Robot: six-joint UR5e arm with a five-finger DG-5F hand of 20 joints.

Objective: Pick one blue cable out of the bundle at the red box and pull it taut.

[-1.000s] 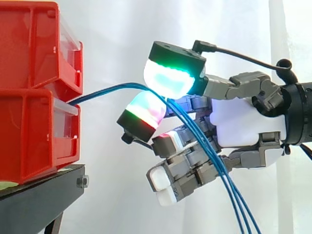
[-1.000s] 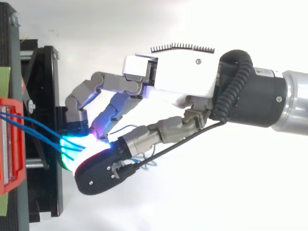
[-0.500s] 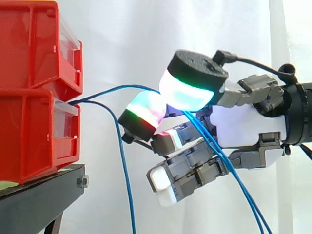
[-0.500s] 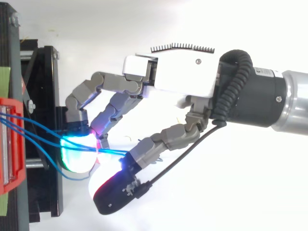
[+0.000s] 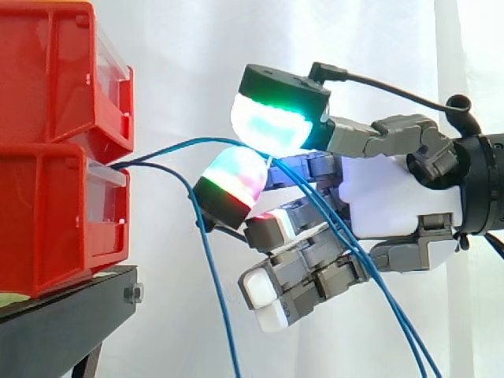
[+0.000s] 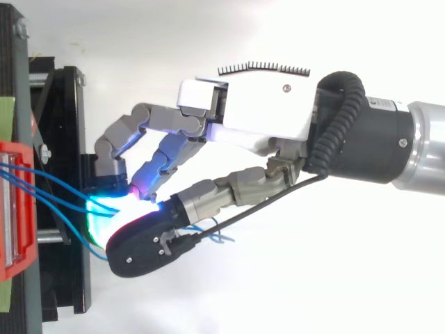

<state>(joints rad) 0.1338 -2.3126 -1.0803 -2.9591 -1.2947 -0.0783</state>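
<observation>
Where the arm reaches in from 3 o'clock, hand (image 5: 386,197): fingers point toward 9 o'clock, at the bins.
Hand state: green-glowing thumb pad (image 5: 272,126) closed down against a pink-and-green finger pad (image 5: 232,177), with blue cables (image 5: 177,146) pinched between them; the remaining fingers are curled below and hold nothing.
Pinch contact: hard to make out. Glow washes it out in the side view, and the thumb's black back covers it from above (image 6: 257,104).
Cable count in the pinch: cannot tell; two strands show beyond it.
Cable origin: front of the lower red bin (image 5: 55,220) at 9 o'clock; the fixing inside is hidden.
Cable run: a bowed arc from bin to pinch, not a straight line, then across the palm and down toward 5 o'clock, cut off by the frame edge.
Loose cable (image 5: 211,276): leaves the same bin, bends just short of the finger pad and hangs toward 6 o'clock across the black back of the lower fingertip; end cut off.
Upper red bin (image 5: 55,71): stacked on the lower one, cropped at 9 o'clock.
Support: black stand (image 5: 71,315), partly visible.
Background: white curtain (image 5: 181,63).
</observation>
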